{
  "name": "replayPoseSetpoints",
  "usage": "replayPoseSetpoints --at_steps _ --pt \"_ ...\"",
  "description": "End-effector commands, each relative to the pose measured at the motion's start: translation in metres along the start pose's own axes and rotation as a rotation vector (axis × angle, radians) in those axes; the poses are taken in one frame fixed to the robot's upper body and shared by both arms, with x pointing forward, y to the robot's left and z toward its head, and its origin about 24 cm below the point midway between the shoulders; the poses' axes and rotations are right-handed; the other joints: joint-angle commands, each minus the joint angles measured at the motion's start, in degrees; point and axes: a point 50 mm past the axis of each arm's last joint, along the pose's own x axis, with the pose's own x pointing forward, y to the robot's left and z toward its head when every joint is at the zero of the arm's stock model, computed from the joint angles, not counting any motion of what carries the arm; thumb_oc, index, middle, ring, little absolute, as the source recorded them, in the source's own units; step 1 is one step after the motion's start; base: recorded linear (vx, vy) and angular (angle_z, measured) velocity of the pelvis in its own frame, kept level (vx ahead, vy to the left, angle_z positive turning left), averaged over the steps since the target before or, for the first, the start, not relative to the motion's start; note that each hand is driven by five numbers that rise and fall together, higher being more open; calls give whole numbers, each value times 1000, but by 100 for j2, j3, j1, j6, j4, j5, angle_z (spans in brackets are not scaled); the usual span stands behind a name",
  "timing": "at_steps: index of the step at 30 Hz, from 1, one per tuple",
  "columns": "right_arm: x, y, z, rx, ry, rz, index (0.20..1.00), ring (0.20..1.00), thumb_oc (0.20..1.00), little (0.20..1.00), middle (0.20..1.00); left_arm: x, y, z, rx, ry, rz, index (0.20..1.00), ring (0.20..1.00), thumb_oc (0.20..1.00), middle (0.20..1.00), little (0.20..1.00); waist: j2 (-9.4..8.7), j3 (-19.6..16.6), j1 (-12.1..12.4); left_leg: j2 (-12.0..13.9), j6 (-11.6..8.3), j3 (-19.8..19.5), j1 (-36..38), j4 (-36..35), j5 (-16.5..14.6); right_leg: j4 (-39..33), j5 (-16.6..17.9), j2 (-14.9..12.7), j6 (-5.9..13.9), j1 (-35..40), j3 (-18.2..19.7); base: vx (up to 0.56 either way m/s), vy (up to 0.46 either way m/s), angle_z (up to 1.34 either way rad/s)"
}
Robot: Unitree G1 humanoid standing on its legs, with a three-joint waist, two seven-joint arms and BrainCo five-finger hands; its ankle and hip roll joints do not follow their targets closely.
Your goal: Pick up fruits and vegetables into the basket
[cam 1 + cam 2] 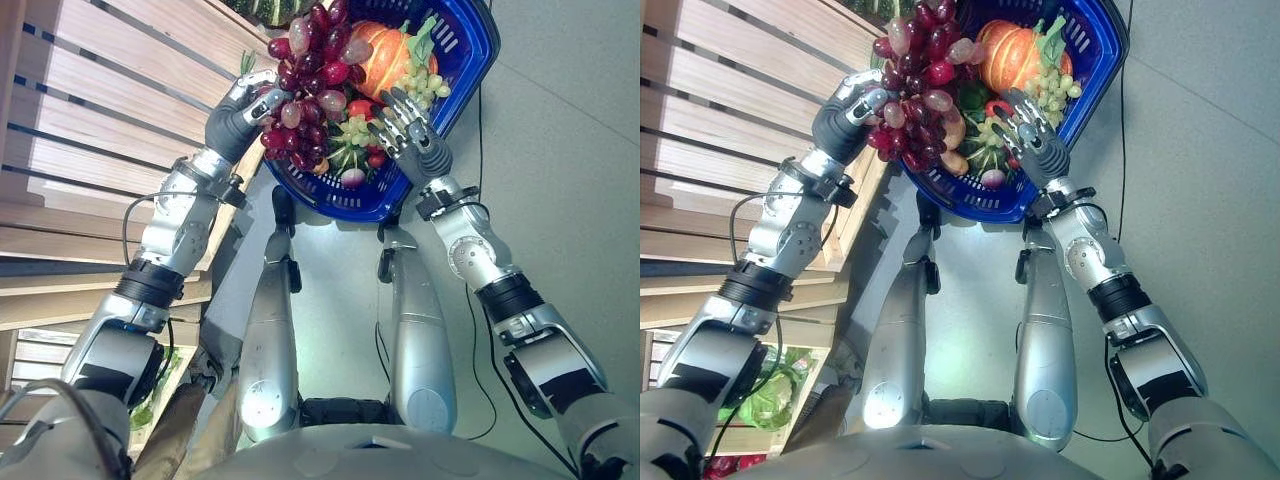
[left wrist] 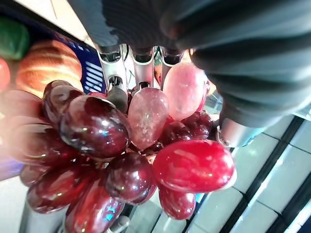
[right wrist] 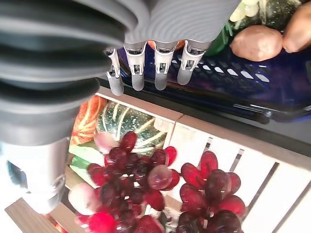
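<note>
The left hand (image 1: 240,112) has its fingers (image 2: 112,73) curled round the top of a red grape bunch (image 1: 305,95), which hangs at the blue basket (image 1: 470,60)'s 9 o'clock rim, long axis running toward 12. The right hand (image 1: 408,130), fingers relaxed, rests at the basket's 6 o'clock edge. The bunch looks ready to drop toward 3 o'clock, beside the orange pumpkin (image 1: 385,55).

Bright, even indoor light, strong on glossy surfaces.
White glints dot the red grapes (image 2: 189,158) in the left wrist view; the pale floor (image 1: 570,150) glows at three o'clock, and dark gaps band the wooden slats (image 1: 100,120) at nine.
</note>
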Motion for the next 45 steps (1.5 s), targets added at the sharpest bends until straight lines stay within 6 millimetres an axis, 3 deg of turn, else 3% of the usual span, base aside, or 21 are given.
replayPoseSetpoints --at_steps 1,10,21,38,39,40,45 --pt "2 19 8 48 -48 124 1000 1000 1000 1000 1000 13 -19 32 86 -130 -175 200 200 200 200 200 -201 -237 46 -534 484 330 -58 344 -459 -523 123 273 -29 459 -319 0 0 0" --pt "2 30 1 144 10 242 1000 1000 1000 1000 1000 18 -33 37 95 -111 -282 200 200 200 200 200 -202 -237 71 -552 502 311 -64 310 -437 -567 163 267 -11 468 -344 0 0 0" --pt "2 61 -3 391 1 461 1000 1000 1000 1000 1000 22 -49 29 137 13 -453 200 200 200 200 200 -209 -237 76 -583 527 297 -52 333 -441 -605 209 255 9 500 -359 0 0 0" --pt "6 82 27 529 -158 645 1000 1000 1000 1000 1000 21 -37 10 273 249 -462 200 200 200 200 200 -204 -237 50 -594 535 276 -67 361 -444 -684 309 217 75 508 -374 0 0 0" --pt "7 83 29 533 -173 654 715 715 715 715 715 21 -36 10 279 258 -461 200 200 200 200 200 -209 -237 48 -594 536 274 -72 365 -446 -687 315 215 78 504 -376 0 0 0" --pt "7 83 31 536 -188 659 200 200 200 200 200 21 -36 9 288 266 -459 200 200 200 200 200 -212 -237 47 -597 539 274 -70 367 -448 -690 318 217 80 507 -377 0 0 0" --pt "7 87 39 548 -239 687 200 200 200 200 200 22 -33 8 328 300 -444 200 200 200 200 200 -215 -237 47 -607 544 274 -81 376 -448 -700 329 211 90 503 -387 0 0 0"
